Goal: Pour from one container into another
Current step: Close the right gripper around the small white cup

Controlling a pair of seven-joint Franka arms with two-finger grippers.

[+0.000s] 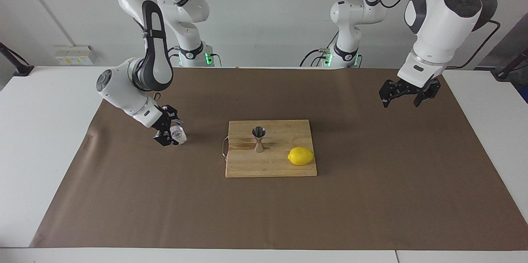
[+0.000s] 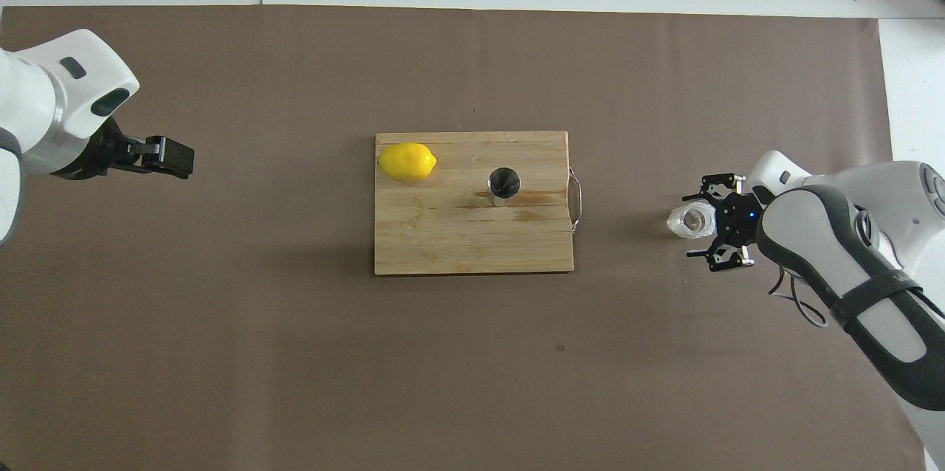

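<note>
The right gripper (image 1: pixel 171 134) is open around the glass tumbler (image 1: pixel 178 134) over the brown mat (image 1: pixel 371 180); the left gripper (image 1: pixel 408 94) waits, fingers spread.

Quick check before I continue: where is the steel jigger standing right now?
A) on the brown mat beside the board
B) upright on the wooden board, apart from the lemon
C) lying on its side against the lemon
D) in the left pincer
B: the jigger stands upright on the wooden board, with a clear gap to the lemon.

No readable text, no brand, number or sign legible on arms, board (image 1: pixel 271 148), jigger (image 1: pixel 258 139), tumbler (image 1: pixel 178 134) or tabletop (image 1: pixel 53 131)
</note>
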